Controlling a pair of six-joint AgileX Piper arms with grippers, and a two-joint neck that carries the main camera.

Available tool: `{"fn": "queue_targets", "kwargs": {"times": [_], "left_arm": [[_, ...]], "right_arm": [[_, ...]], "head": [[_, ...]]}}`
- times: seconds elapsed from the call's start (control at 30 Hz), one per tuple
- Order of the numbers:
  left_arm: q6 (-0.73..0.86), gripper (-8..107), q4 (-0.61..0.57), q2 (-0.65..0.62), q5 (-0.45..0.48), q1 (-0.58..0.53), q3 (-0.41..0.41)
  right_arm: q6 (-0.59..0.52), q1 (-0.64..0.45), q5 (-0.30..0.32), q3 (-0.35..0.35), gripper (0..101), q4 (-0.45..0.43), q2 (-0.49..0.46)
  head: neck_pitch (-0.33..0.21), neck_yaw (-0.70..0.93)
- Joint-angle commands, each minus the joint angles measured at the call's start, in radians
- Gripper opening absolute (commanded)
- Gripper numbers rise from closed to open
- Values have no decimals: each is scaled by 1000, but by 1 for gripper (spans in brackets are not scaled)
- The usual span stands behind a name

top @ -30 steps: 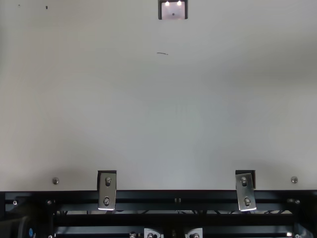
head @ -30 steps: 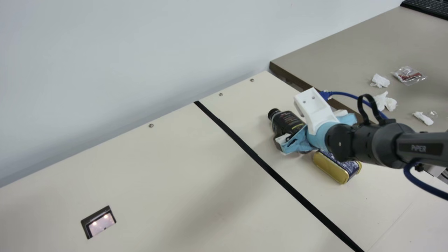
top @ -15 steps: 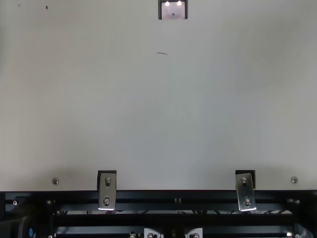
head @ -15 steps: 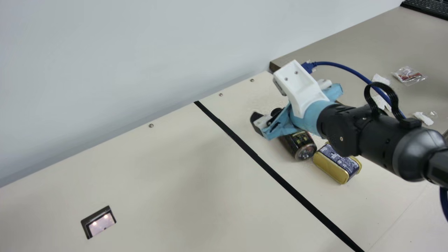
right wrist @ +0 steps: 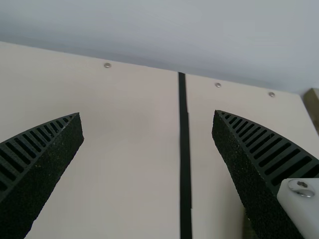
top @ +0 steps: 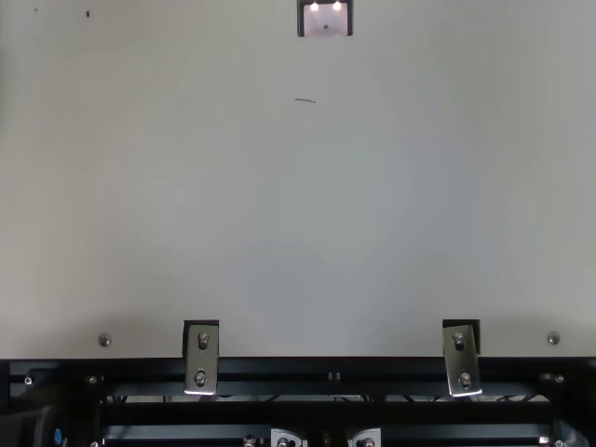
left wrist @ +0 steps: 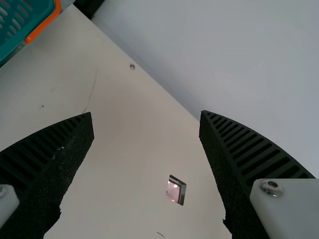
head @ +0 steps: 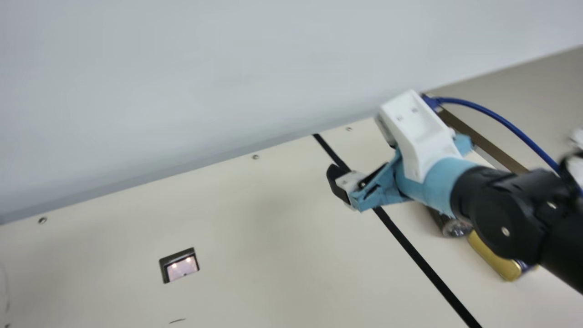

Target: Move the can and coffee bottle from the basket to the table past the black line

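My right gripper (right wrist: 147, 114) is hanging over the black line (head: 423, 264) with its jaws spread wide, and nothing is sitting between them. My left gripper (left wrist: 146, 114) is also holding its jaws wide apart, pinching nothing. The bottle (head: 451, 225) is lying on the table (head: 273, 228) past the line, partly hiding under my right arm. The can (head: 494, 259) is resting near the bottle's bottom, on that same side. Part of the basket (left wrist: 37, 12) is showing in my left wrist view.

I am thinking the moving job is looking done, so I am at the backing-away step. Next I am needing to lift my right arm clear and go home gently. I am watching out for a bump, because the bottle is maybe wanting to roll.
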Motion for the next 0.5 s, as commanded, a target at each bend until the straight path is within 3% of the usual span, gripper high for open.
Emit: {"fn": "queue_targets", "kwargs": {"times": [0.0, 0.07, 0.1, 0.2, 0.47], "left_arm": [[0, 90, 0, 0, 0, 0, 0], [0, 90, 0, 0, 0, 0, 0], [0, 90, 0, 0, 0, 0, 0], [0, 90, 0, 0, 0, 0, 0], [-7, 90, 18, -10, -11, -8, -2]], "right_arm": [[-14, 63, 7, -2, 101, 37, -13], [-28, 109, 27, -9, 101, 74, -24], [-20, 61, 16, -5, 101, 43, -20], [-28, 109, 25, -9, 101, 75, -25], [-18, 111, 33, -5, 101, 64, -37]], "head": [[-26, 1], [-26, 1], [-26, 1], [-26, 1], [-26, 1]]}}
